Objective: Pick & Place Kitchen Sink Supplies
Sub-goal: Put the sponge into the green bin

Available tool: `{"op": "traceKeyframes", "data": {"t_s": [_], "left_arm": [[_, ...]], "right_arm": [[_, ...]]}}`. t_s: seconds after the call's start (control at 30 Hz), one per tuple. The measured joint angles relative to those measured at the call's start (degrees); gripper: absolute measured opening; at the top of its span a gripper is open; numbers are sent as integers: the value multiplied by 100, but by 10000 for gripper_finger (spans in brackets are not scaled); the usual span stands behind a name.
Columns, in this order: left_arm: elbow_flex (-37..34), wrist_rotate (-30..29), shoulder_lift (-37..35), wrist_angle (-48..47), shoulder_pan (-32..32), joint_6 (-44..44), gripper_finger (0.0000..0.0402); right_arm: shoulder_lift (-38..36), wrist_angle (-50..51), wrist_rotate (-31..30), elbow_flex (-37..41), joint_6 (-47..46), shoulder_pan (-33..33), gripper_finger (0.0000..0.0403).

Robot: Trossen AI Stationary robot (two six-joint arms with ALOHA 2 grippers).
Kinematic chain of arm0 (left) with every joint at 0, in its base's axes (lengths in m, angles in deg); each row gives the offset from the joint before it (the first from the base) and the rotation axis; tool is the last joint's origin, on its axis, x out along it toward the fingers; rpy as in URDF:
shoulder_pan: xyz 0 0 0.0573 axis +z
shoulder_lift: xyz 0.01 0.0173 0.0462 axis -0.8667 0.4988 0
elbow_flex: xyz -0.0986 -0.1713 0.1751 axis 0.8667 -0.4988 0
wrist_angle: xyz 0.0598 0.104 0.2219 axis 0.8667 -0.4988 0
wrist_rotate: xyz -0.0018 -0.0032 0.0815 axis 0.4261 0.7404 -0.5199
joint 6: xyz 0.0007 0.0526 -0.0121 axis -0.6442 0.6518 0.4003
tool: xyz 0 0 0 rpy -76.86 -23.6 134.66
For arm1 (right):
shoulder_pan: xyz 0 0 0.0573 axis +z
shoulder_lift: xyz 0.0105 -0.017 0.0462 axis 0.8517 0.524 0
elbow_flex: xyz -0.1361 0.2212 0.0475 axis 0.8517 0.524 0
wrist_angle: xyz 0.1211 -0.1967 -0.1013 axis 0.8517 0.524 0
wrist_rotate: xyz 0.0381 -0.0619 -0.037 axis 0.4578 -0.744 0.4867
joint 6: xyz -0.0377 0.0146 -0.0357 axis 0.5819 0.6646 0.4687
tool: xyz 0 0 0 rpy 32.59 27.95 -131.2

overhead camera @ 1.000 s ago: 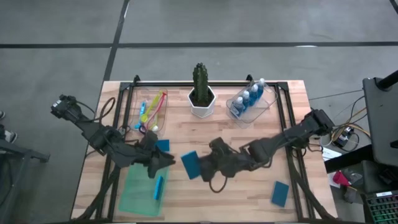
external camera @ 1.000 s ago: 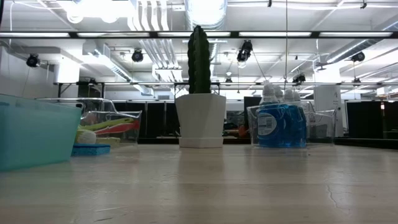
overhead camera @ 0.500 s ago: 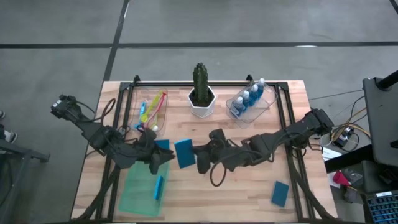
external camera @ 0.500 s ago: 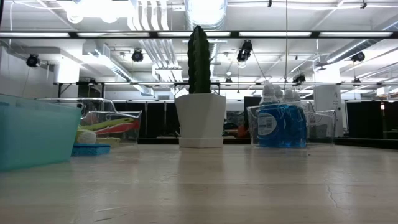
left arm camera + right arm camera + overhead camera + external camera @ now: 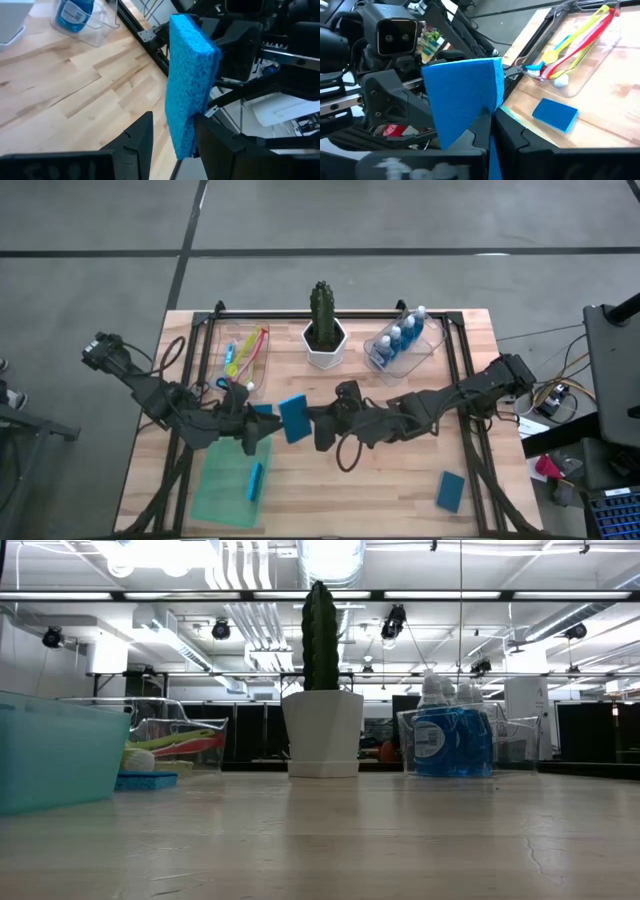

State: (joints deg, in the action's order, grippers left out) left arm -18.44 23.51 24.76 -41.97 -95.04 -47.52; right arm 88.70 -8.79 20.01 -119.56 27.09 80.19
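Note:
My right gripper [image 5: 316,426] is shut on a teal-blue sponge [image 5: 295,420] and holds it in the air over the table's middle. My left gripper [image 5: 266,427] is open, and in the left wrist view its fingers stand on either side of that sponge's [image 5: 189,85] free end. A second sponge [image 5: 555,114] lies flat on the table by the clear bin of brushes [image 5: 245,358]. A third [image 5: 255,480] lies in the green tray [image 5: 215,500], and another [image 5: 450,492] lies at the near right. Blue bottles [image 5: 402,338] stand in a clear bin. My left gripper has one finger [image 5: 215,142] right beside the sponge's face; whether it touches I cannot tell. My right gripper pinches the sponge's right-hand side between its two fingers, coming roughly level from the table's right. The sponge stands on edge, clear of the table.
A cactus in a white pot [image 5: 323,332] stands at the far middle between the two clear bins. A black frame [image 5: 455,370] runs along the table's sides. Bare wood lies between the green tray and the sponge at the near right.
My right gripper has risen and carried the sponge toward the table's left and far side, up to my left gripper. The sponge has turned from slanting to standing on edge between my left gripper's fingers. My left gripper has turned a little at the wrist.

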Motion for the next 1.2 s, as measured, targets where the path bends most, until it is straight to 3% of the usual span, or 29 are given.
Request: {"op": "traceKeyframes", "data": {"t_s": [0.37, 1.2], "left_arm": [[0, 160, -189, -13, 0, 189, 136], [2, -359, -205, -50, 26, 245, 135]], "right_arm": [[0, -51, 5, 0, 77, -52, 8], [13, -635, 203, 0, 120, -235, 8]]}}
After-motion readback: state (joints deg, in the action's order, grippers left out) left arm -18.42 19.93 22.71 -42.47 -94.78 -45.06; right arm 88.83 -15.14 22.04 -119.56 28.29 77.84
